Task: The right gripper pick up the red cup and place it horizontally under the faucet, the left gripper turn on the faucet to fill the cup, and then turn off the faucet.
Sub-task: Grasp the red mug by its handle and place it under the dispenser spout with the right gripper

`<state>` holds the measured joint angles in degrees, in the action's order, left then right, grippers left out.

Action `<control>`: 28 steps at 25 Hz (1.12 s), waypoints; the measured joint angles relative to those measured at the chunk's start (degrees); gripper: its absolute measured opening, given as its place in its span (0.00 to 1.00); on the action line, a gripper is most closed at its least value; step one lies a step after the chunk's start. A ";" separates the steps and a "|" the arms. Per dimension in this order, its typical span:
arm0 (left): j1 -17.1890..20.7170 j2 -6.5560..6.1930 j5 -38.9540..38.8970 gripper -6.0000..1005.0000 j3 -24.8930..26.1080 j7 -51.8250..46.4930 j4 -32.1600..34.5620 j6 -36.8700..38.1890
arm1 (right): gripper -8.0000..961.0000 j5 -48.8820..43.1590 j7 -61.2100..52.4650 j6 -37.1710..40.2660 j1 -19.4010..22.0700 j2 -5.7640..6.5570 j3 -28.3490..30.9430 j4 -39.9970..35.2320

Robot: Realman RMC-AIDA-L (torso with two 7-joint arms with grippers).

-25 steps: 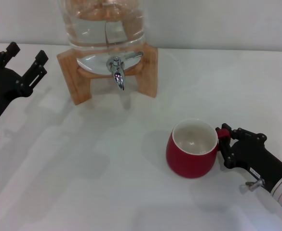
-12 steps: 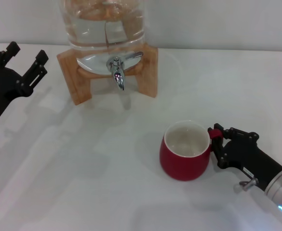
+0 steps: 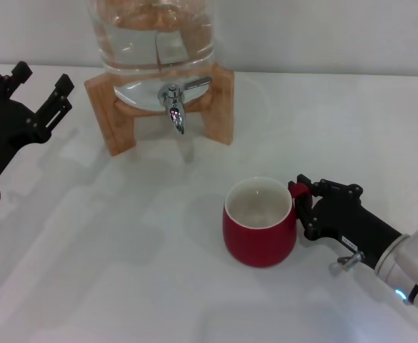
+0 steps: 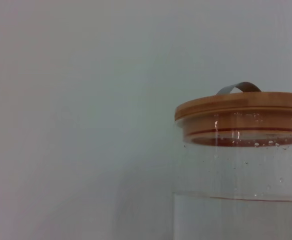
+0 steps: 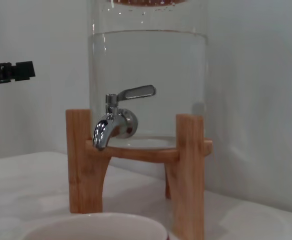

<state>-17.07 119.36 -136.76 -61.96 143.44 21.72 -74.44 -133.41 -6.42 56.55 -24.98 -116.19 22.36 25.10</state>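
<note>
- the red cup (image 3: 259,225) stands upright on the white bench (image 3: 123,271), well short of the faucet (image 3: 174,102) and off to its right; its rim also shows at the edge of the right wrist view (image 5: 96,227).
- the right end effector (image 3: 303,207) is clamped on the cup's loop handle, with a bit of red showing between the black prongs.
- handling, as a judgement: glossy glazed ceramic, stiff, fairly heavy for its size, slippery and breakable if knocked or dropped. the handle is a sensible hold, but a grip on one side could let the cup swing or twist, so a slow, level carry looks wise.
- the cup's off-white inside looks empty and dry.
- the glass dispenser (image 3: 155,32) holds clear water; the wrist views show it partly filled below a wooden lid (image 4: 240,106). it sits on a wooden stand (image 3: 119,107) with the spout pointing down between the legs.
- the faucet lever (image 5: 136,92) lies roughly level, and no water is seen running from the spout.
- the left end effector (image 3: 33,89) waits at the left of the bench, its prongs spread apart and holding nothing, well apart from the faucet.
</note>
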 joint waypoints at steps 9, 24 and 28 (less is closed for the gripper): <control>-0.30 0.00 -0.05 0.76 0.00 0.00 -0.01 0.00 | 0.13 0.04 -0.44 -3.71 -3.70 0.00 0.33 0.17; -0.88 0.00 -0.45 0.76 0.00 -0.29 -0.02 -0.29 | 0.12 0.23 -1.21 -7.10 -7.86 0.00 0.57 0.82; -0.98 0.00 -0.45 0.76 0.00 -0.27 0.05 -0.11 | 0.12 0.37 -1.23 -8.12 -8.63 0.00 0.58 1.22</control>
<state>-18.05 119.35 -137.20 -61.96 143.17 21.77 -74.55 -133.03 -7.65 48.42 -33.61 -116.19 22.94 26.32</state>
